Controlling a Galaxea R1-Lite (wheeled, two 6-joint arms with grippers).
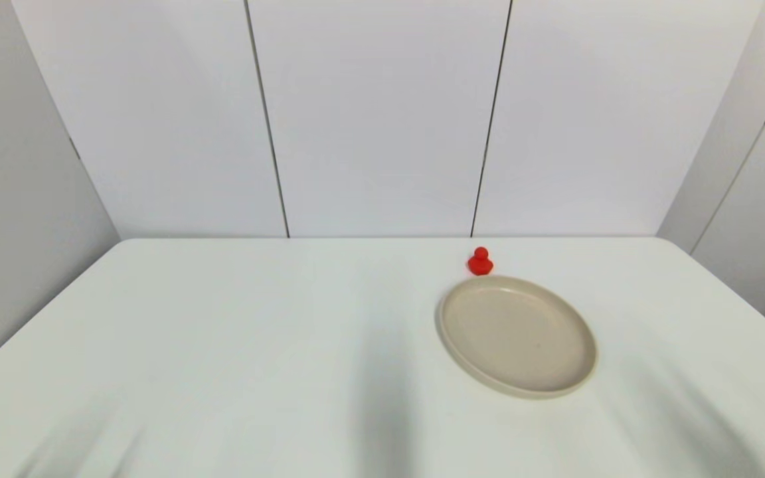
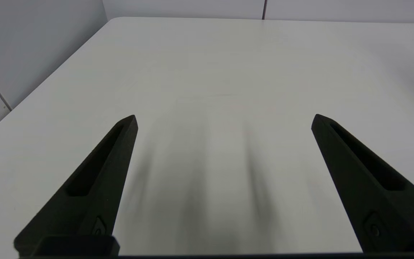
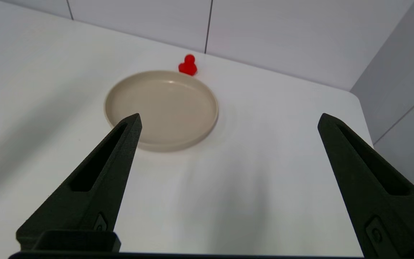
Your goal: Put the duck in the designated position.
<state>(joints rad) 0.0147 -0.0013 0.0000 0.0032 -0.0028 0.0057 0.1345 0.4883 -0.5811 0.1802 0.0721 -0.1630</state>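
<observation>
A glossy, all-red duck (image 1: 481, 261) with a round head on a rounded body stands on the smooth white surface (image 1: 223, 345), just beyond the far rim of a round, shallow beige plate (image 1: 517, 334) that holds nothing. The left hand (image 2: 224, 120) and the right hand (image 3: 229, 118) hover near the surface's front, black tapered fingers spread wide and gripping nothing.

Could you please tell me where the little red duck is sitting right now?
In the head view the duck stands on the white table right of centre, just behind the far rim of the beige plate, near the back wall.
</observation>
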